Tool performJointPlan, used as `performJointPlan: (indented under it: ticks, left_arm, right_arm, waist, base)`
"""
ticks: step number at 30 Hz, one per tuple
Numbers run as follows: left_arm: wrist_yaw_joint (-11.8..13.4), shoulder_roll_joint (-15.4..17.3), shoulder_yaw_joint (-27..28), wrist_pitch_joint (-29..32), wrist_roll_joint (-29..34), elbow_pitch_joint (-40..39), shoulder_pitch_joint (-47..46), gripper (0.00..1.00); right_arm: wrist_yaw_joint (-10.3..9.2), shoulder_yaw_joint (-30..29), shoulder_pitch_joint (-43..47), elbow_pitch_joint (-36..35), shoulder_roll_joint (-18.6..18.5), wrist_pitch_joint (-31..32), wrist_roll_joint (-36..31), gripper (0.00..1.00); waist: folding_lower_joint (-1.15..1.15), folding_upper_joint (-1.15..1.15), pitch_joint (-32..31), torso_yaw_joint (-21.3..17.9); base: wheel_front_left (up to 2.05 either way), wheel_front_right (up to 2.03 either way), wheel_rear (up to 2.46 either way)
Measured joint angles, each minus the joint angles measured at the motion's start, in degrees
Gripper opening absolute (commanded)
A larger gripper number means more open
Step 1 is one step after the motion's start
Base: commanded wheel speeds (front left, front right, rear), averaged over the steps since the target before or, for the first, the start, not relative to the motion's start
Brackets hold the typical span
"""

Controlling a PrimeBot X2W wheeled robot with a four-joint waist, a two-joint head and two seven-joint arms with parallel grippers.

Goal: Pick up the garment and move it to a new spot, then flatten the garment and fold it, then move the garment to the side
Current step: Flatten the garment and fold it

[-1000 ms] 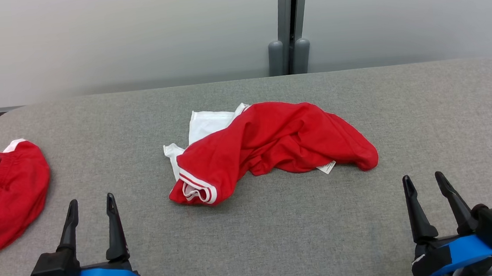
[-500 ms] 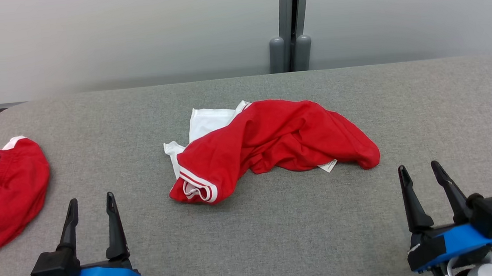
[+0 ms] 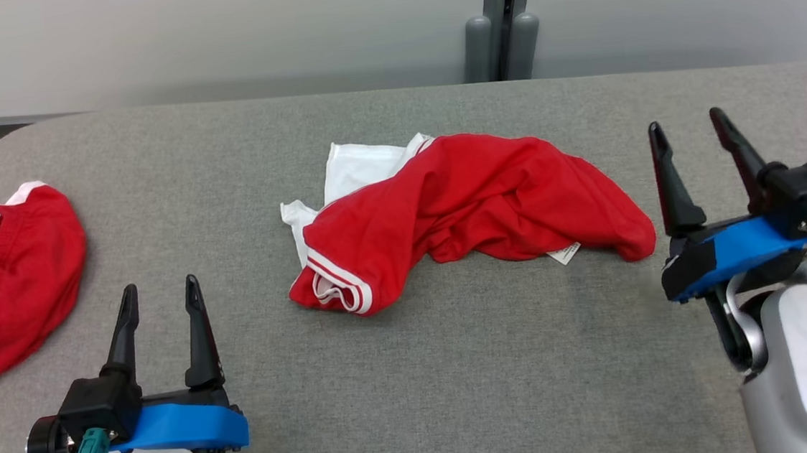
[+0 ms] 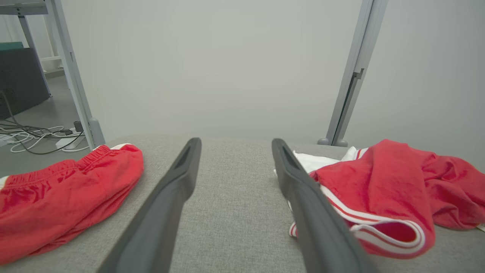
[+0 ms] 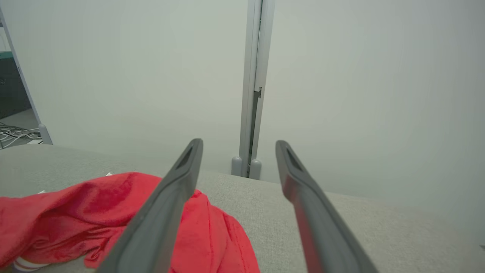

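While both grippers stand empty, the crumpled garment lies in the middle of the table.
The left gripper and right gripper are spread wide, holding nothing; the right one hovers just beside the garment's right end; a pinch there may catch only one layer, so the bunched cloth could slip or twist tighter.

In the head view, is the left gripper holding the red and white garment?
No, the left gripper stands open over bare table, apart from the red and white garment.
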Motion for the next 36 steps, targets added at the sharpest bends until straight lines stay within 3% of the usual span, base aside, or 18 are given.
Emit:
performJointPlan:
  ticks: [13,27,28,29,36]
  left_arm:
    - [-1.51,-2.18,0.36,0.0,1.2,1.09,-3.11,1.0]
    - [-2.55,-3.42,1.08,0.0,2.63,2.59,-3.94,1.0]
    - [-2.63,-3.48,1.14,0.0,2.78,2.64,-3.97,1.0]
    - [-2.88,-3.57,1.16,0.0,2.96,2.71,-4.02,1.0]
    - [-3.04,-3.89,1.72,0.0,3.47,3.13,-3.96,1.0]
  right_arm:
    - [0.01,-5.1,-5.12,20.79,-2.2,1.75,-3.9,1.0]
    - [-0.02,-5.11,-7.43,38.25,-0.68,-4.91,-6.39,1.0]
    - [-0.05,-4.87,-7.94,39.1,-0.54,-5.28,-6.39,0.41]
    - [-0.05,-4.71,-8.45,39.99,-0.4,-5.44,-6.33,0.01]
    - [0.01,-3.91,-10.6,42.99,0.57,-7.87,-4.61,0.0]
  waist:
    - [0.01,0.0,4.54,4.19]
    - [0.01,0.0,5.21,4.93]
    - [0.0,0.0,5.16,4.84]
    - [0.0,0.0,5.11,4.78]
    - [0.01,0.0,4.07,4.13]
  base:
    - [0.0,0.0,0.0]
    - [0.0,0.0,0.0]
    - [0.0,0.0,0.0]
    - [0.0,0.0,0.0]
    - [0.0,0.0,0.0]
